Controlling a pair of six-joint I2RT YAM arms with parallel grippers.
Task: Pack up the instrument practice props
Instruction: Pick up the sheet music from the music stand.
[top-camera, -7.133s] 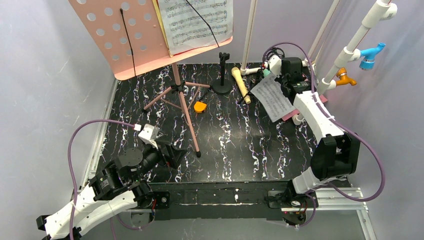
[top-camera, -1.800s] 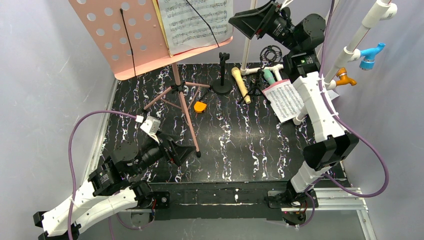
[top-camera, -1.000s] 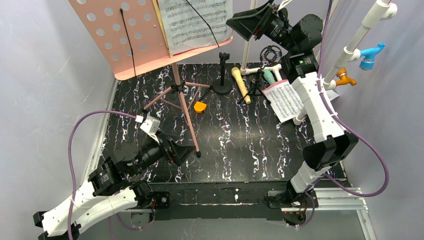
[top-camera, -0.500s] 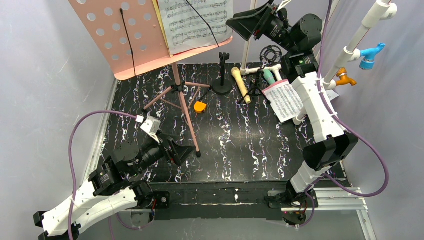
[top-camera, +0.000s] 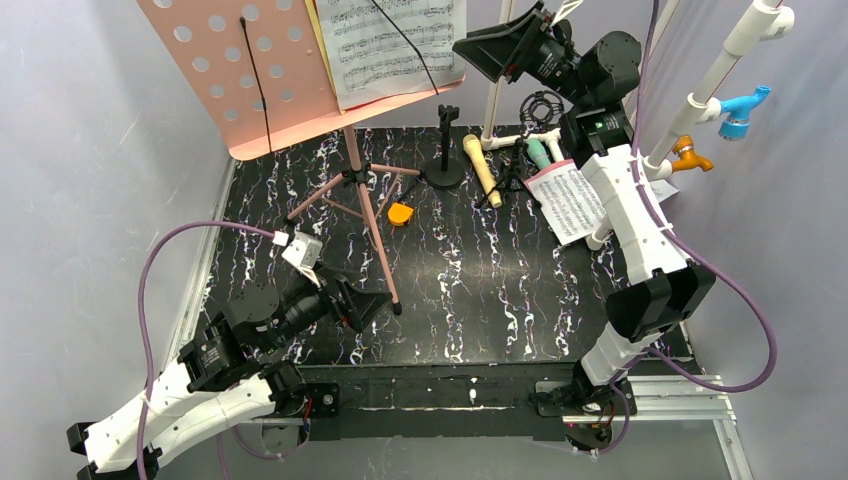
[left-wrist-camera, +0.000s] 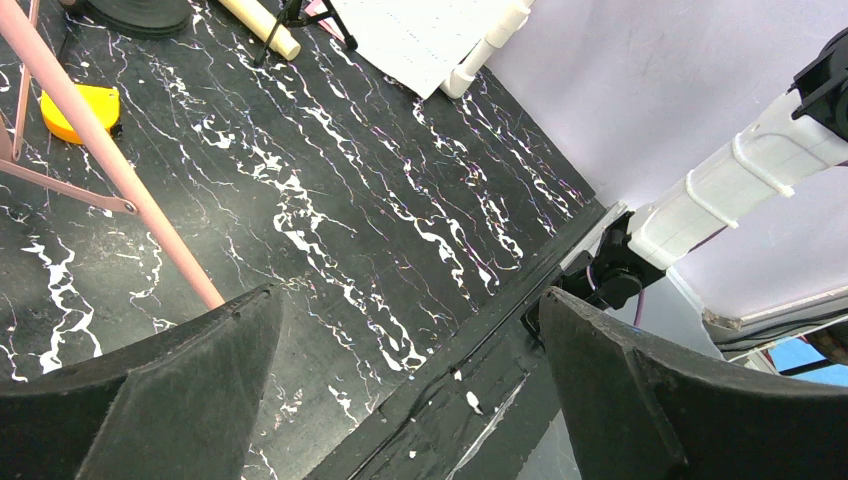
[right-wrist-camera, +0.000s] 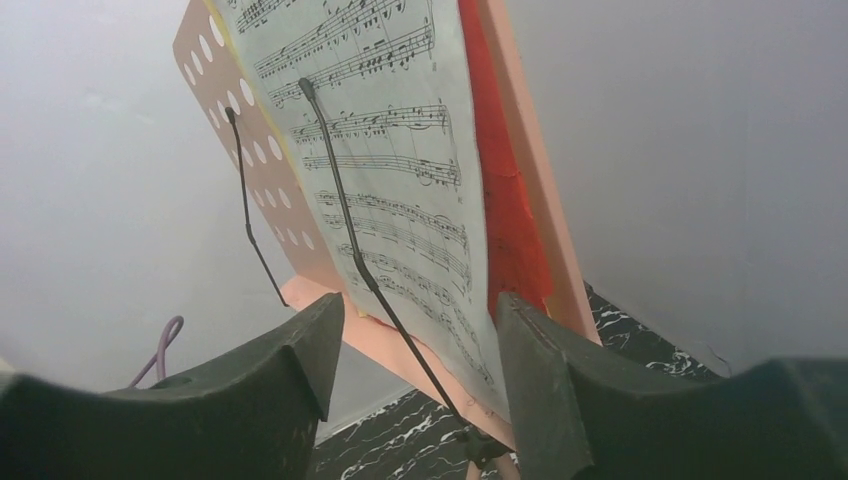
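The pink perforated music board (top-camera: 240, 70) stands on pink tripod legs (top-camera: 372, 225) at the back left. A white music sheet (top-camera: 395, 45) rests on it, over a red sheet (right-wrist-camera: 505, 200). My right gripper (top-camera: 470, 45) is raised at that sheet's right edge. Its jaws are open, and the sheet's lower corner shows in the gap (right-wrist-camera: 420, 300); I cannot tell if they touch it. The beige microphone (top-camera: 482, 170), the teal microphone (top-camera: 538, 152) and another printed sheet (top-camera: 565, 200) lie at the back right. My left gripper (top-camera: 375, 300) is low, open wide and empty (left-wrist-camera: 408, 298) beside a tripod leg (left-wrist-camera: 100, 160).
A black microphone stand (top-camera: 444, 150) and a small black tripod (top-camera: 512, 175) stand by the microphones. An orange object (top-camera: 400, 214) lies under the board. The white pipe frame (top-camera: 700, 95) with blue and orange fittings rises at the right. Thin black wire arms (right-wrist-camera: 350, 220) cross the sheet.
My right gripper's jaws have opened while the arm rose and moved to the music sheet. The left arm has risen slightly.
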